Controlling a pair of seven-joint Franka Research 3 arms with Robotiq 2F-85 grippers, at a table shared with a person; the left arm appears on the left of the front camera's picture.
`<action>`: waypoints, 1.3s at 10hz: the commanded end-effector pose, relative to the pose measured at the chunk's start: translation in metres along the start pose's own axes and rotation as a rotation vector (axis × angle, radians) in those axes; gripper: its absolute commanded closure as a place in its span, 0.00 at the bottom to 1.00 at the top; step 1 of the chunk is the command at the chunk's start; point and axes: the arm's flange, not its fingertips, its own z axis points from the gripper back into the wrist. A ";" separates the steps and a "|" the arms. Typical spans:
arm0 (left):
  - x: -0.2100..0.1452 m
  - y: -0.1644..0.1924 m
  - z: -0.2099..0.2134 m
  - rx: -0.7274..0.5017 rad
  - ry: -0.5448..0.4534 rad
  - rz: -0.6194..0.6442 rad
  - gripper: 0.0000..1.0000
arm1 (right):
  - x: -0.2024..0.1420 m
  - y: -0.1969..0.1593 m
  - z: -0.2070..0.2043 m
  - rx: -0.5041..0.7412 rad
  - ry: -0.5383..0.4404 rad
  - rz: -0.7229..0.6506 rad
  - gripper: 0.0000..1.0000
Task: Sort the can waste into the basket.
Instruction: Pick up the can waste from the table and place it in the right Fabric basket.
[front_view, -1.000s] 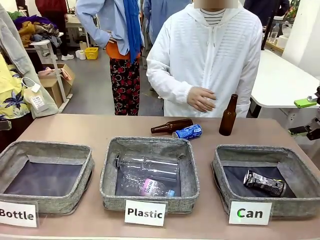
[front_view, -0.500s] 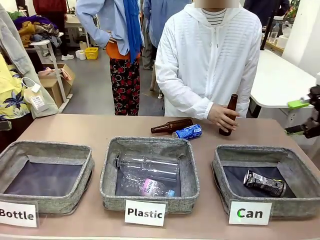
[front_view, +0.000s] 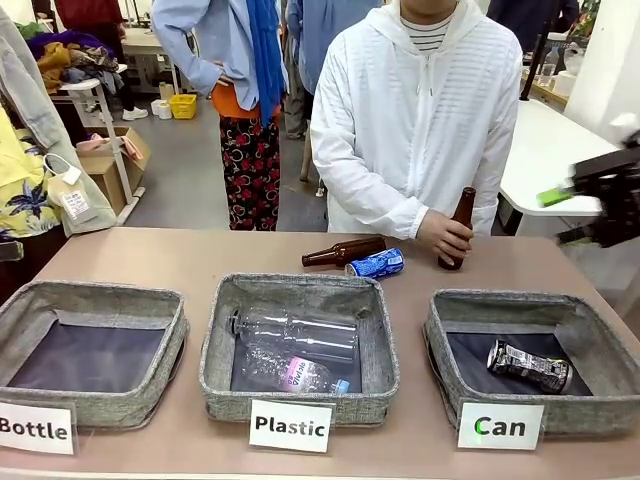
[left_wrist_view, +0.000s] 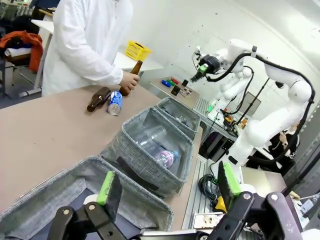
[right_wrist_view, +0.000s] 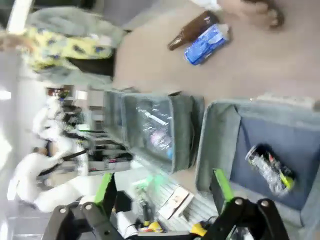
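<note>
The blue can (front_view: 375, 264) lies on its side at the table's far middle, next to a lying brown bottle (front_view: 343, 251). The black can (front_view: 528, 365) rests inside the grey basket (front_view: 437, 330) signed "Can" at the right. My right gripper (front_view: 568, 215) hovers open and blurred at the right edge, above and behind that basket. Its wrist view looks down on the black can (right_wrist_view: 267, 167), the basket (right_wrist_view: 215, 130) and the blue can (right_wrist_view: 206, 44). My left gripper (left_wrist_view: 167, 185) is open above the "Bottle" basket (left_wrist_view: 75, 200), far from the blue can (left_wrist_view: 115, 102).
The person's hand (front_view: 443, 235) grips an upright brown bottle (front_view: 457, 230) behind the Can basket. The middle "Plastic" basket (front_view: 215, 340) holds clear plastic bottles. The left "Bottle" basket (front_view: 20, 310) has nothing in it. Bare tabletop lies between the baskets and the far edge.
The person's hand came down and took hold of the upright brown bottle. My right gripper moved left, further into the picture. The cans have not moved.
</note>
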 end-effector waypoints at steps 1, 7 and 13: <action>0.001 -0.003 -0.003 0.012 -0.016 0.010 0.00 | -0.067 -0.038 0.094 0.165 -0.120 -0.011 0.00; 0.001 -0.003 -0.003 0.012 -0.016 0.010 0.00 | -0.096 -0.070 0.107 0.245 -0.293 -0.038 0.00; 0.026 -0.022 0.037 -0.015 -0.153 -0.009 0.00 | 0.021 0.031 -0.039 -0.165 -0.001 0.143 0.00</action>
